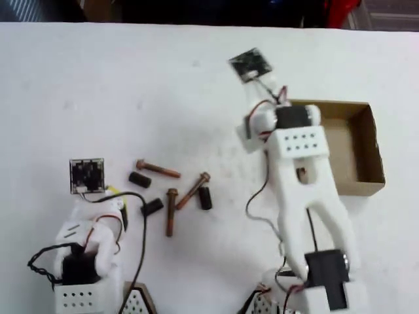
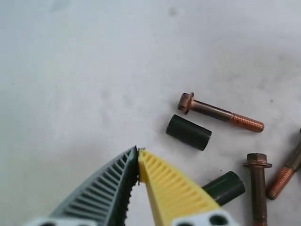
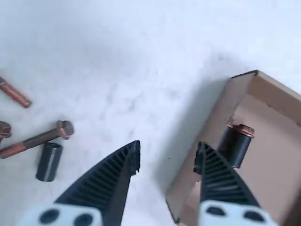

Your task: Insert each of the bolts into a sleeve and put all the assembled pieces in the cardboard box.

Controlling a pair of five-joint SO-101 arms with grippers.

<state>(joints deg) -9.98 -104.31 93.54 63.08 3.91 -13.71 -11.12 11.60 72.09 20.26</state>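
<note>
The cardboard box lies open at about 3 o'clock on the white table. The right arm stretches up from 6 o'clock to the box's 9 o'clock edge. In the right wrist view the right tool has its fingers well apart. One finger is over bare table and the other over the box's near wall. Inside the box, an assembled piece, a copper bolt seated in a black sleeve, stands close by that finger.

The remaining parts lie scattered well apart from the box, toward 9 o'clock of it:
- One bolt lies nearly level, with a sleeve just at its 6 o'clock.
- A second bolt runs from 12 to 6, head at 12, with a second sleeve just at its 9 o'clock.
- A third bolt slants with its head toward 1 o'clock, and a third sleeve is beside it at 4 o'clock.

The left arm sits at 7 o'clock on the table. Its left tool has its grey and yellow fingers pressed together, holding nothing, above the table near the loose parts.
</note>
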